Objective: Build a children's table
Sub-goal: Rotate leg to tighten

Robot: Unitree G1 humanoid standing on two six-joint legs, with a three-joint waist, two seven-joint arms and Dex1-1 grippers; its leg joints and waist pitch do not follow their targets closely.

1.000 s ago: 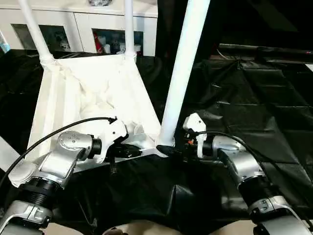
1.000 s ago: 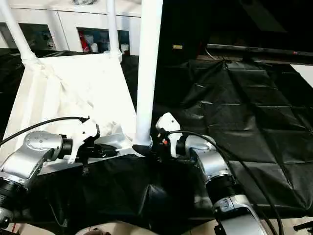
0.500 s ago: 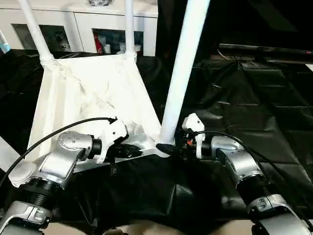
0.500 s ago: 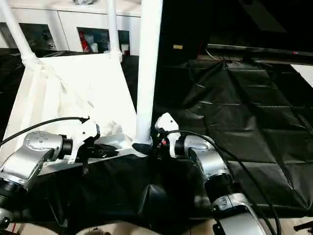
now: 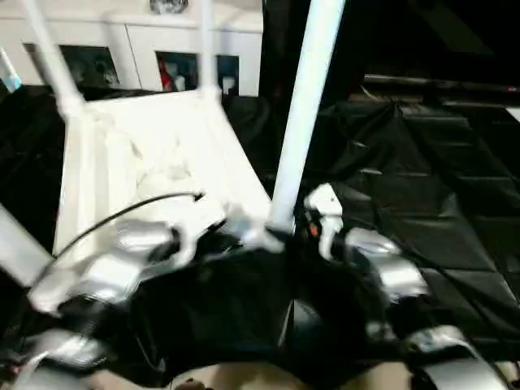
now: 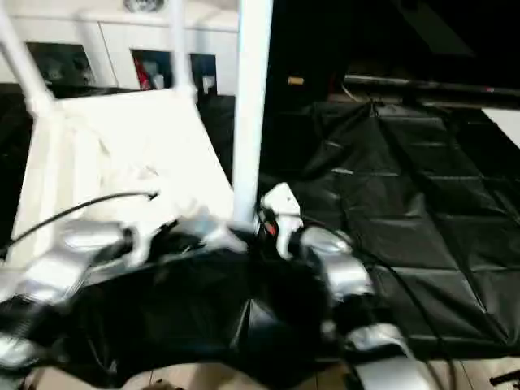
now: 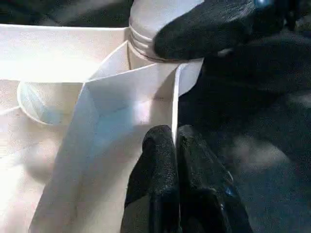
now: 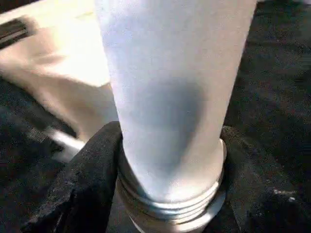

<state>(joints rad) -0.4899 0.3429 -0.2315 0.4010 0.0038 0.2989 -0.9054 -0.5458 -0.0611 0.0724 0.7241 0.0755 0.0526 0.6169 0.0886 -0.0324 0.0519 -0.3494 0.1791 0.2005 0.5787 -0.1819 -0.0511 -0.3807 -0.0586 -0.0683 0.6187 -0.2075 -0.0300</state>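
Right now the right gripper (image 8: 167, 194) clasps the base of the upright leg (image 5: 305, 114) above its corner socket, while the left gripper (image 7: 175, 160) pinches the tabletop (image 5: 154, 162) rim beside it.

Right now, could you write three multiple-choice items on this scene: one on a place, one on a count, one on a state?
1. Where is the right gripper?
A. at the base of a near leg
B. on the cabinet
C. flat on the black sheet

2. How many legs stand up from the tabletop?
A. one
B. four
C. five

3. What is the left gripper doing?
A. hanging open
B. pinching the tabletop's edge wall
C. holding a loose leg

Answers: 1 A, its fingers flank the leg's threaded end; 2 B, two far legs and two near show in the head view; 3 B, its fingers are closed on the thin wall.
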